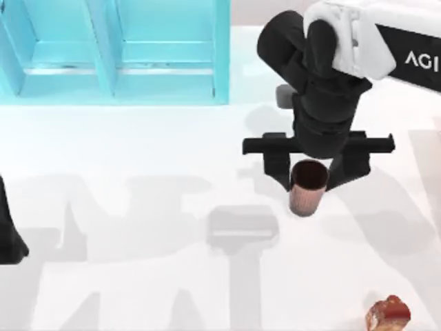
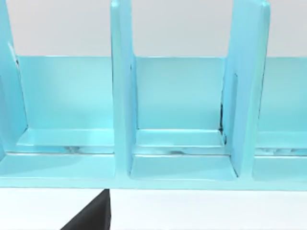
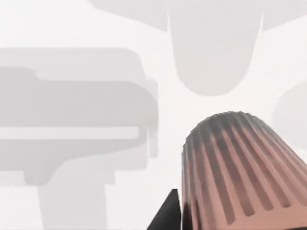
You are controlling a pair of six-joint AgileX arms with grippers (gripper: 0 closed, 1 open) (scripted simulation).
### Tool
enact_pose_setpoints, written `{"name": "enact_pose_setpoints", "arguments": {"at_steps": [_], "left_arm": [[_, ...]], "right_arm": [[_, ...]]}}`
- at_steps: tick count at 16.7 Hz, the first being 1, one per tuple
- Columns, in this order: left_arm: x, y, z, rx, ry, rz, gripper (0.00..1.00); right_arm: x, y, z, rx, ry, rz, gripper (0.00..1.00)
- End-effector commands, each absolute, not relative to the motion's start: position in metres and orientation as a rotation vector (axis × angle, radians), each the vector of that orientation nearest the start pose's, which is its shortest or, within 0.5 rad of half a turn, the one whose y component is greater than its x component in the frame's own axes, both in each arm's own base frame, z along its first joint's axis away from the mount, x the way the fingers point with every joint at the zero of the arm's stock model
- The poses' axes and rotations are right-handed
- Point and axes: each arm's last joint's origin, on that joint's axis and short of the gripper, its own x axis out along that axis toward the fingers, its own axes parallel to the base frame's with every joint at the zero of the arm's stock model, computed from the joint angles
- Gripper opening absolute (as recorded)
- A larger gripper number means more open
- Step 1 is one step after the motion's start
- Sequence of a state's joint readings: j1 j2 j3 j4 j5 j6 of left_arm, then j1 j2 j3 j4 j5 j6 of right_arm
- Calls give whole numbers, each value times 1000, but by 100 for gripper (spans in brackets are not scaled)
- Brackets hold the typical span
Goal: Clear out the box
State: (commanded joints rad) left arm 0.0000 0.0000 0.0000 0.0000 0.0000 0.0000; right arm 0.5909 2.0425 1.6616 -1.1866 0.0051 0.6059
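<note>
Right tool (image 1: pixel 309 181) out over the worktop (image 1: pixel 138 152), right of centre, pointing down, clamped on a ribbed brown cup (image 1: pixel 307 186). Fingers (image 1: pixel 277 165) flank the cup just below its rim, one each side. Cup upright, open end up, well clear of the blue box (image 1: pixel 117 52) at the far-left corner. Whether the base touches the worktop or hangs just above: cannot tell from the top view. Right wrist view looks down the fluted cup wall (image 3: pixel 240 172), with shadows of arm and tool on the worktop beyond.

Box compartments seen from the left wrist view (image 2: pixel 177 120): dividers and bare floors, nothing inside that can be made out. A small reddish-brown item (image 1: pixel 389 314) sits near the front-right corner of the worktop, well apart from the cup; too small to identify.

Left arm (image 1: pixel 10 234) parked at the left edge; a dark sliver of its tool (image 2: pixel 91 215) shows in its wrist view, finger state not readable.

Handling judgement: cup looks light, rigid, thin-walled. Ribs should give the pads some bite, but the taper toward the base means a grip can slide upward if slack. Best hold is where it is now: across the upper wall under the rim, opposite sides, moderate squeeze. Likely tips easily if set down off-level, so release flat on the base.

Likely step: carrying the cup away or putting it down.
</note>
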Motion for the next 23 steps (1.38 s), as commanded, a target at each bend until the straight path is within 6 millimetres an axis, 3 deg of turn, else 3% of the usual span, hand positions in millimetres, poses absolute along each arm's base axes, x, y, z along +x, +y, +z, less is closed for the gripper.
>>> {"name": "enact_pose_setpoints", "arguments": {"at_steps": [6,16,20,23], "left_arm": [[106,-1,160,0,0,0,100],[106,-1,160,0,0,0,100],[106,-1,160,0,0,0,100],[106,-1,160,0,0,0,100]], "right_arm": [[324,228,197,7,1573,-11,0],[323,228,156,7,1565,-5,0],[323,228,154,6,1566,-6,0],[323,228,154,6,1566,-6,23]]}}
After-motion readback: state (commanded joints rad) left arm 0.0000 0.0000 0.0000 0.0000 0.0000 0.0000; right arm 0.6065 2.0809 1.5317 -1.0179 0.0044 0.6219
